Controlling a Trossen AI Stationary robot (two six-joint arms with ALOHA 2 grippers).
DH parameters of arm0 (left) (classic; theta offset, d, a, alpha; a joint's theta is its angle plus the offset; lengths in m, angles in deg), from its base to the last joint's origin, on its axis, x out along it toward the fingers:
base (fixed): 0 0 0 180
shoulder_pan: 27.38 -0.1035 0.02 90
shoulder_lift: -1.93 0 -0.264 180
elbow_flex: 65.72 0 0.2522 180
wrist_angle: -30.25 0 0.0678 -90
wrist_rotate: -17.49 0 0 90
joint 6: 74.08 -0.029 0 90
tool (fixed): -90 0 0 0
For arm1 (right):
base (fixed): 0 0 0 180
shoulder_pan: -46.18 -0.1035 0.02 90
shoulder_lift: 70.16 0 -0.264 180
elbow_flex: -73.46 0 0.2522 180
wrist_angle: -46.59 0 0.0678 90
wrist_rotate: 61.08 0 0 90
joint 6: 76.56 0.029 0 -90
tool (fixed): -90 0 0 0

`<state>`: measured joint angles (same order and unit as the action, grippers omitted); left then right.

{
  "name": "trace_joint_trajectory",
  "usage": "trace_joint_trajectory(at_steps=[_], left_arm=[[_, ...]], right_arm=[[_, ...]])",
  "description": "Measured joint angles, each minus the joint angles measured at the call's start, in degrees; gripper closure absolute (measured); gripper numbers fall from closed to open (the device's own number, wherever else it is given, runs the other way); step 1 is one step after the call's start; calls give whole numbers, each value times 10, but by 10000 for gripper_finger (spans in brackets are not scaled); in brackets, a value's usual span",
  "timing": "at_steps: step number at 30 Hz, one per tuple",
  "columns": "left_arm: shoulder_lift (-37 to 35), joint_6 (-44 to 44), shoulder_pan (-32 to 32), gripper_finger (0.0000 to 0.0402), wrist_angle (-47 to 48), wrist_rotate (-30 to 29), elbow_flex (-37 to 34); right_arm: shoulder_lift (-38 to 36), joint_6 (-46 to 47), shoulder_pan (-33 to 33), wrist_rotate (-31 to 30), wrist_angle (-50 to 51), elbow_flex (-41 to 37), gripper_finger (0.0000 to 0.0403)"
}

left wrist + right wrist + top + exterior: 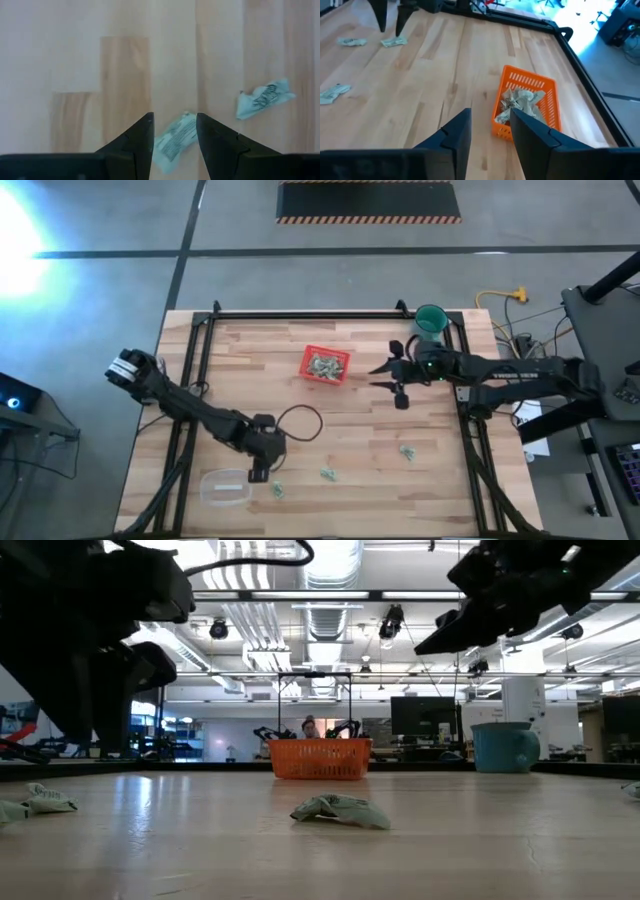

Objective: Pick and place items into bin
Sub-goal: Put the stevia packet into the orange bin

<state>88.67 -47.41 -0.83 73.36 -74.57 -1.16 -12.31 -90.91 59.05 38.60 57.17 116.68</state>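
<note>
The red tray stands mid-table with several pale-green wrappers heaped inside. Three more wrappers lie loose near the table's near edge. My left gripper hovers low there, open, pointing down. In the left wrist view its fingers stand on either side of one wrapper lying flat on the wood, with another wrapper a little way off. My right gripper is open and holds nothing, raised just right of the tray.
A clear rounded plastic container sits by the near edge, just left of my left gripper. A teal cup stands at the far right corner, behind my right arm. A black cable loops above the wood. Dark rails frame the tabletop.
</note>
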Motion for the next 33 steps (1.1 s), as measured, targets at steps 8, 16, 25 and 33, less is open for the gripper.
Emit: trace_joint_trajectory(at_steps=[8, 16, 25, 33], left_arm=[[53, 4, 37, 272, 42, -36, 33], [93, 30, 57, 272, 110, -46, 78], [106, 44, 59, 272, 111, -47, 75], [117, 45, 59, 272, 109, -44, 75]], right_arm=[[-43, 11, 0, -1, -1, -19, 282], [-44, 19, 0, -1, -1, -19, 284], [-38, 22, 0, -1, -1, -19, 294], [-32, 22, 0, -1, -1, -19, 297]])
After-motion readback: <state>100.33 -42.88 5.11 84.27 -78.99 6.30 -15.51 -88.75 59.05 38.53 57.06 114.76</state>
